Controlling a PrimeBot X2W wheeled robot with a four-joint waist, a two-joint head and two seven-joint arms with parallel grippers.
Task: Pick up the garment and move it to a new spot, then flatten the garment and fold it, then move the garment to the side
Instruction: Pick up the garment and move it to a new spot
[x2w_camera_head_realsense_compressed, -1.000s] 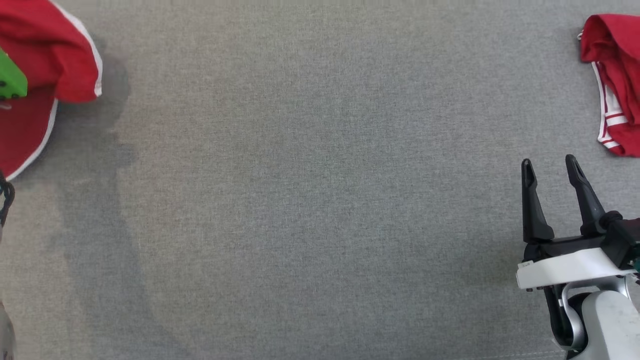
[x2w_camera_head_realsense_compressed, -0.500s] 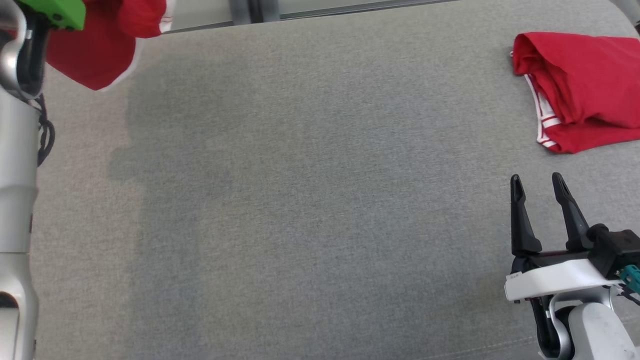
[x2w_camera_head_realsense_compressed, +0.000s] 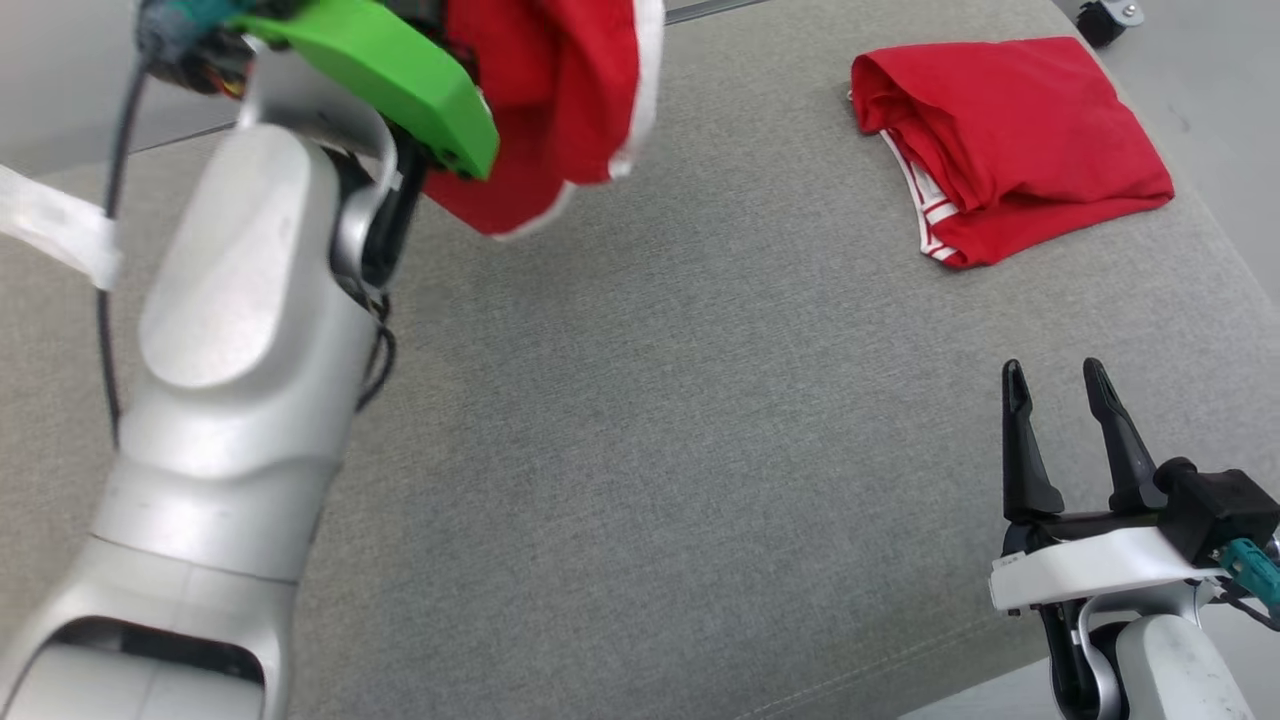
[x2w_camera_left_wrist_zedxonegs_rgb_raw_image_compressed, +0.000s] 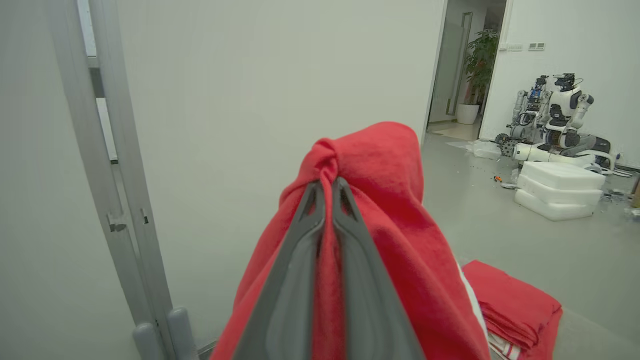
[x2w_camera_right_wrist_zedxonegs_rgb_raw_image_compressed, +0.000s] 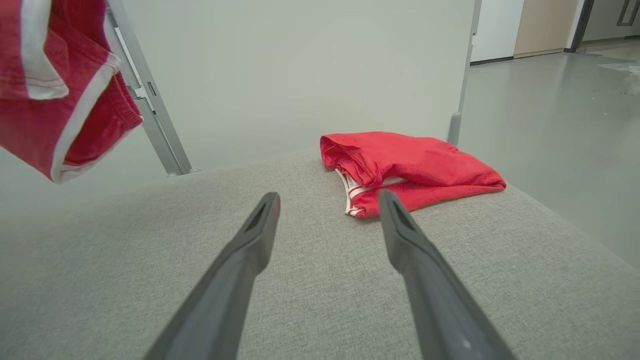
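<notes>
Starting at the left fingers (x2w_camera_left_wrist_zedxonegs_rgb_raw_image_compressed: 307, 220): pressed tight together, pinching a bunched fold of the red garment (x2w_camera_left_wrist_zedxonegs_rgb_raw_image_compressed: 390, 200) right at the tips. Got the rest of the cloth draping down both sides of them, with white trim along one edge. Held up in the air, well clear of the bench (x2w_camera_head_realsense_compressed: 640, 400), toward its far left going by the head view. Can spot the same garment from the right wrist too, hanging at upper left with the white-edged hem lowest. Just behind the grip, a bright green wrist cover (x2w_camera_head_realsense_compressed: 390, 70), then the silver left arm (x2w_camera_head_realsense_compressed: 240, 330) rising from the lower left.

Over to the right fingers (x2w_camera_head_realsense_compressed: 1017, 440): spread wide, bare grey fabric showing in the gap, sitting over the near right corner of the bench and pointing at its far edge. Not touching the fabric.

Further out, a second red garment (x2w_camera_head_realsense_compressed: 1010, 140) lying roughly folded at the far right of the bench, white striped band poking out along one side, well apart from both sets of fingers. Past the bench, a pale wall and a grey metal post (x2w_camera_left_wrist_zedxonegs_rgb_raw_image_compressed: 125, 190). Way off in the left wrist view, some parked robots (x2w_camera_left_wrist_zedxonegs_rgb_raw_image_compressed: 560, 115) beside white foam blocks (x2w_camera_left_wrist_zedxonegs_rgb_raw_image_compressed: 560, 190), plus a potted plant (x2w_camera_left_wrist_zedxonegs_rgb_raw_image_compressed: 480, 60) by the doorway.
</notes>
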